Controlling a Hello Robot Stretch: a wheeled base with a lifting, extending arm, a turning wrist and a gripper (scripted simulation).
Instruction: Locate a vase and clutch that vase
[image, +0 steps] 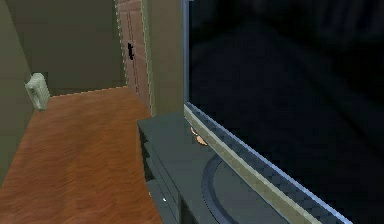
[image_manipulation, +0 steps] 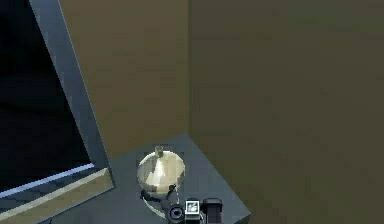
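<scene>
A round, pale metallic vase (image_manipulation: 162, 170) with a narrow neck stands on the dark TV stand (image_manipulation: 215, 185), just right of the television's lower corner. My gripper (image_manipulation: 173, 193) reaches in from the arm side view's bottom edge. Its white marker square sits right below the vase. The fingers lie against the vase's lower right side, and I cannot tell whether the gripper holds anything.
A large dark television (image: 290, 90) stands on the dark stand (image: 165, 150), with a small orange thing (image: 200, 138) at its lower edge. Wooden floor (image: 80, 150) stretches to a brown door (image: 133, 50). A white object (image: 38, 90) stands by the left wall.
</scene>
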